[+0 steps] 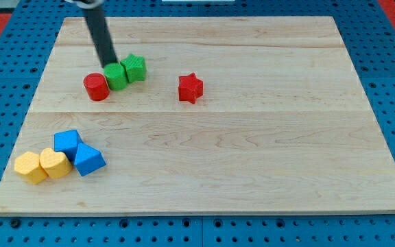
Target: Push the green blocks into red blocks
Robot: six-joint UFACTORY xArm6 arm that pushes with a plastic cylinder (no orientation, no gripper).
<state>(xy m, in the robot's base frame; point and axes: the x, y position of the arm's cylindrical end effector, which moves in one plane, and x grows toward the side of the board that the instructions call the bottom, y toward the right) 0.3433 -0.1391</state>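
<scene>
Green blocks sit pressed against a red cylinder in the upper left of the frame, with my tip [108, 65] right behind them.

Wooden table [252, 165] carries everything: the red cylinder [97, 87] touches the first green block [116, 76], which touches the second green block [135, 68] up and to its right. My tip, a bare rod with no end effector jaws to open or close, stands at the first green block's upper edge. A red star [190, 88] lies apart toward the centre. In the lower left, two blue blocks [67, 143] [88, 160] cluster with two yellow blocks [30, 167] [54, 162].
</scene>
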